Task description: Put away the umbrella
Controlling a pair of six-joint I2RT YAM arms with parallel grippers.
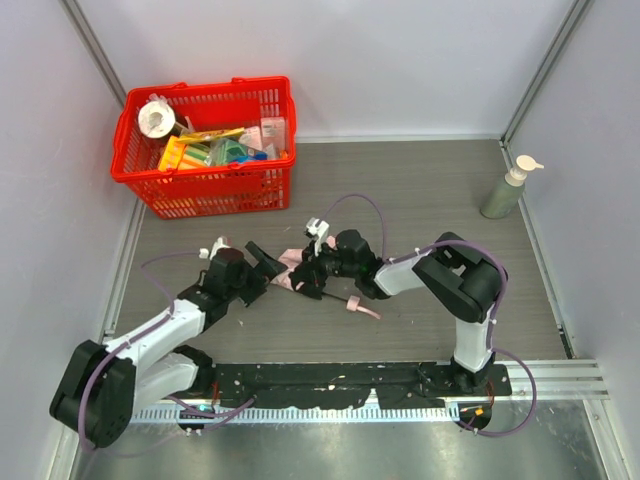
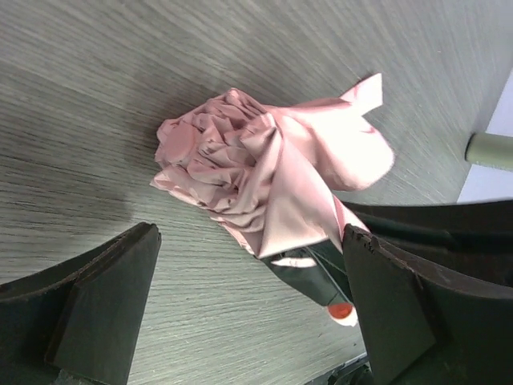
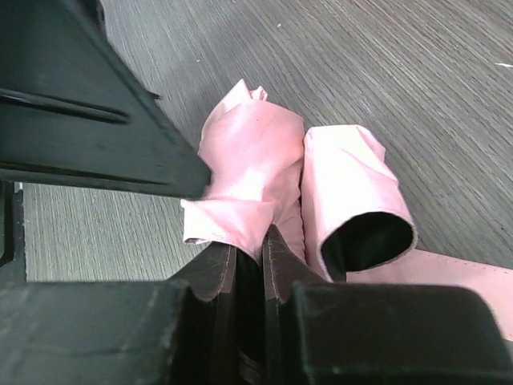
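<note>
Umbrella (image 2: 264, 172), pale pink, bunched and creased; right pincer (image 3: 248, 247) tight on its fabric; left pincer (image 2: 250, 241) wide apart

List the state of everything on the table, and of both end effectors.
umbrella: collapsed, fabric crumpled, lying down
left end effector: open, facing the umbrella
right end effector: shut on the umbrella's fabric
basket: upright, holding items
bottle: upright

Pale pink compact umbrella (image 2: 264, 172), fabric bunched in loose folds (collapsed), lying on grey table (image 1: 420, 200), strap (image 1: 362, 306) trailing aside.
</note>
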